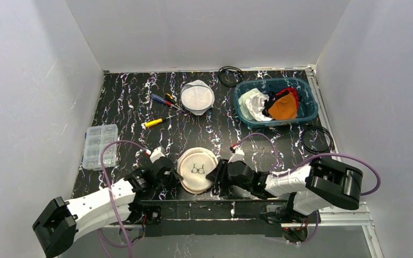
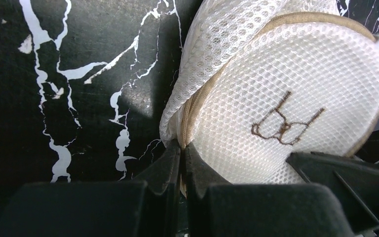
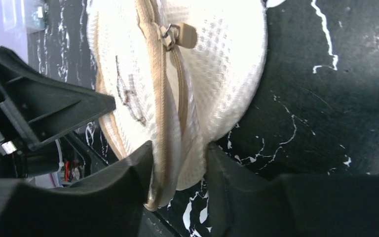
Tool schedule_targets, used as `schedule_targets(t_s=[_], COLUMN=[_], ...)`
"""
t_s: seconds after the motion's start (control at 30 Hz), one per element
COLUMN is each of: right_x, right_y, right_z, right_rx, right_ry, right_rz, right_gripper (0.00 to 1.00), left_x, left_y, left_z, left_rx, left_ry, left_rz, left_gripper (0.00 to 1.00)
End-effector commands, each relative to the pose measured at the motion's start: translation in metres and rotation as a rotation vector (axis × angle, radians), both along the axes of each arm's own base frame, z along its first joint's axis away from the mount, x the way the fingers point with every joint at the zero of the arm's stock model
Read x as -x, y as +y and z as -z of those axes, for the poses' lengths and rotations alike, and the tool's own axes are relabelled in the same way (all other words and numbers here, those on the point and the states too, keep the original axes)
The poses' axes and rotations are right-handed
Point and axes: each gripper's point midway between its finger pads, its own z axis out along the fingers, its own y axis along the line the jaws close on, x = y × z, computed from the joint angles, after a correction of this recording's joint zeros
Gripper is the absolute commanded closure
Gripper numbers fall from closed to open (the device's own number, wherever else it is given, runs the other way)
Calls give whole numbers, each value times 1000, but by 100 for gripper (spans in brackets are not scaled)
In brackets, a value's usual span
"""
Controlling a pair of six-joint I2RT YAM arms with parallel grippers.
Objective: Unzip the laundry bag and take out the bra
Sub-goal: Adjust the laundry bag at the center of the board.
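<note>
The laundry bag [image 1: 197, 171] is a round white mesh pouch with tan trim and a brown bra drawing, lying at the table's near edge between my arms. My left gripper [image 1: 168, 173] is shut on the bag's tan zipper seam at its left edge; the left wrist view shows the jaws [image 2: 183, 148] pinching the seam of the bag [image 2: 276, 89]. My right gripper [image 1: 215, 176] is closing on the bag's right edge. In the right wrist view its fingers [image 3: 180, 150] stand part open on both sides of the bag [image 3: 217, 74], and the tan zipper pull [image 3: 180, 35] sits further along the seam. The bra is hidden.
A second white mesh bag [image 1: 197, 97] lies at the back centre. A teal basket [image 1: 276, 123] of clothes stands at the back right. Screwdrivers [image 1: 164, 99] and a yellow tool [image 1: 155, 122] lie mid-table. A clear parts box [image 1: 99, 145] sits left. Black cable loops [image 1: 316, 140] lie right.
</note>
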Motion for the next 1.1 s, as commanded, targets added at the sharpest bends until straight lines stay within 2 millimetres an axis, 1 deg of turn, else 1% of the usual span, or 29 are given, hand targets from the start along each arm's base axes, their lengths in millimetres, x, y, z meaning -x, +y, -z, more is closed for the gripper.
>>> schedule_targets(t_s=[0.0,0.1,0.17,0.23,0.3,0.33,0.37,0.4,0.5,0.57,0.6,0.63,0.67,0.77,0.83,1.0,1.07], right_x=[-12,-12,-12,-12,-11,-11,-11,-10,-9,-6,-5,-3,-2,4,7,11,13], right_y=[5,2,2,1,-1,-2,-3,-4,-6,-8,-8,-9,-10,-15,-18,-21,-20], right_z=[-3,1,2,2,4,4,4,4,2,0,-2,-3,-3,-3,-4,-5,-7], right_rx=[3,52,75,100,127,134,139,145,150,142,136,132,131,118,112,90,70], right_ry=[-41,-61,-66,-69,-70,-71,-72,-74,-81,-82,-85,-87,-87,-81,-78,-67,-59], right_rz=[25,10,-3,-11,-20,-23,-25,-30,-41,-53,-60,-69,-77,-94,-100,-106,-111], right_gripper=[58,71,76,78,79,80,80,81,81,81,81,81,81,82,82,83,83], left_x=[8,10,10,9,8,9,8,4,-6,-15,-20,-25,-28,-37,-42,-51,-55], left_y=[16,18,19,20,23,27,29,29,37,41,42,40,37,28,27,30,24], left_z=[10,7,1,-12,-26,-32,-40,-53,-77,-85,-87,-86,-84,-71,-59,-35,-28], left_rx=[-53,-67,-86,-108,-124,-140,-150,-147,-186,-227,-249,-262,-277,-311,-347,-373,-348], left_ry=[33,38,35,19,-5,-11,-30,-62,-138,-181,-200,-209,-207,-171,-136,-113,-112], left_rz=[-22,-14,2,26,48,55,62,64,60,51,53,60,72,94,84,52,59], left_gripper=[100,100,99,81,60,52,46,42,36,35,36,39,46,60,66,73,74])
